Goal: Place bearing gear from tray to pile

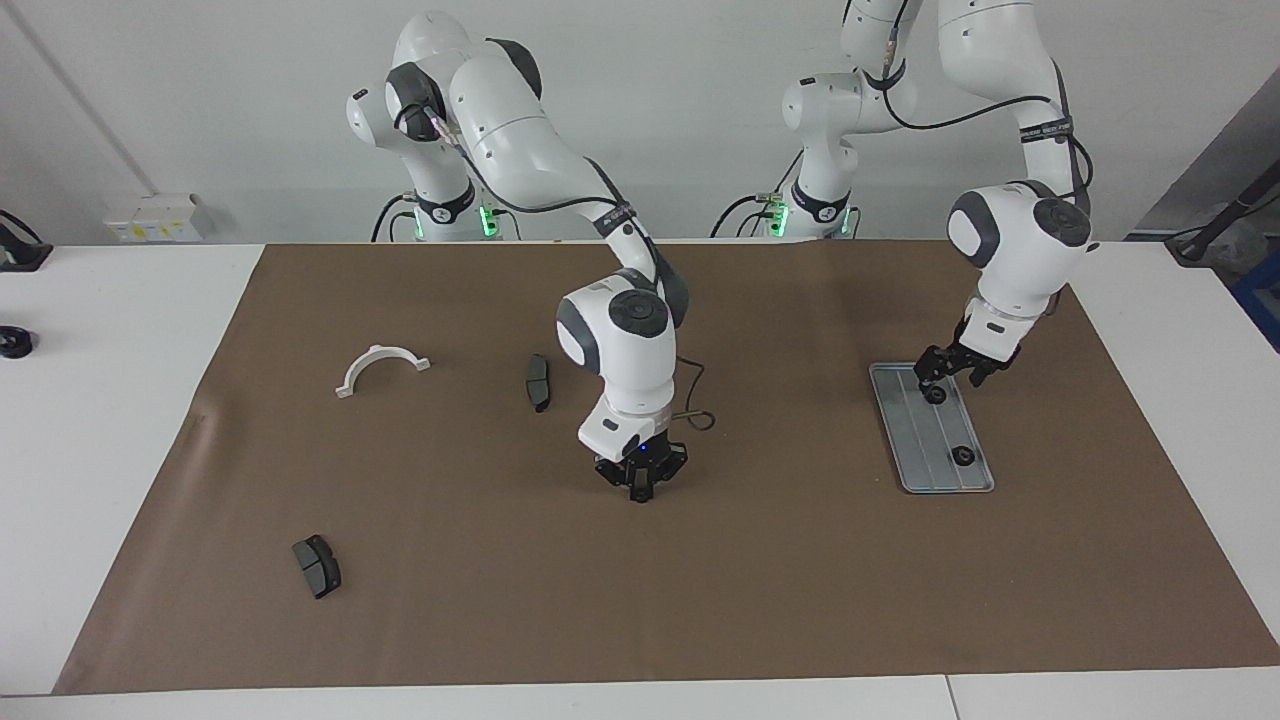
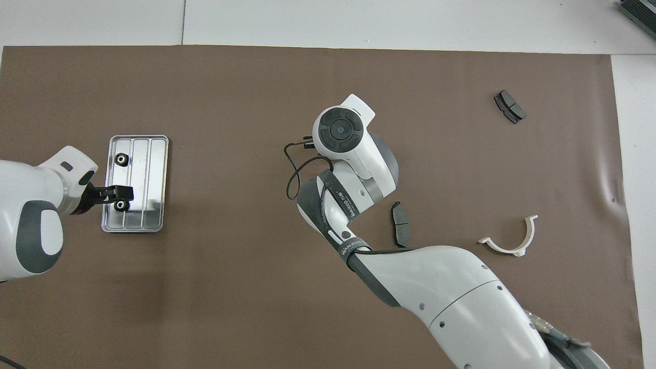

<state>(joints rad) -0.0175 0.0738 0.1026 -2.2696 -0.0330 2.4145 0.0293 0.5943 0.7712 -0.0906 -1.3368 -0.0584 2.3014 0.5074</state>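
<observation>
Brown matting [image 1: 800,600] covers the white desk [image 1: 100,400], and toward the left arm's end of it lies the flat rectangular silver-grey metal tray [image 1: 925,450] [image 2: 148,179] with rounded corners, a raised rim and lengthwise ridges. Two small black ring-shaped bearing gears rest in the tray: one [image 1: 936,395] [image 2: 121,205] at the end nearer to the robots, the other [image 1: 962,457] [image 2: 121,158] at the end farther from them. The left claw [image 1: 950,372] [image 2: 115,193] hangs over the nearer end of the tray with its fingers spread apart, just above the nearer gear and grasping nothing. The right claw [image 1: 640,485] is lowered to the mat in the middle of the desk; its fingertips are clenched together, and whether a small dark part sits between them cannot be told; in the overhead view the arm's own wrist hides it. The pile's parts lie scattered toward the right arm's end of the desk: a white half-ring plastic bracket [image 1: 382,367] [image 2: 510,238] with end tabs, a dark grey curved brake pad [image 1: 538,381] [image 2: 400,230] beside the right arm's wrist and nearer to the robots than the right claw, and a second dark grey brake pad [image 1: 317,566] [image 2: 509,106] farther from the robots than the bracket, well apart from the other parts. A black cable [image 1: 695,395] [image 2: 294,174] loops out from the right arm's wrist.
</observation>
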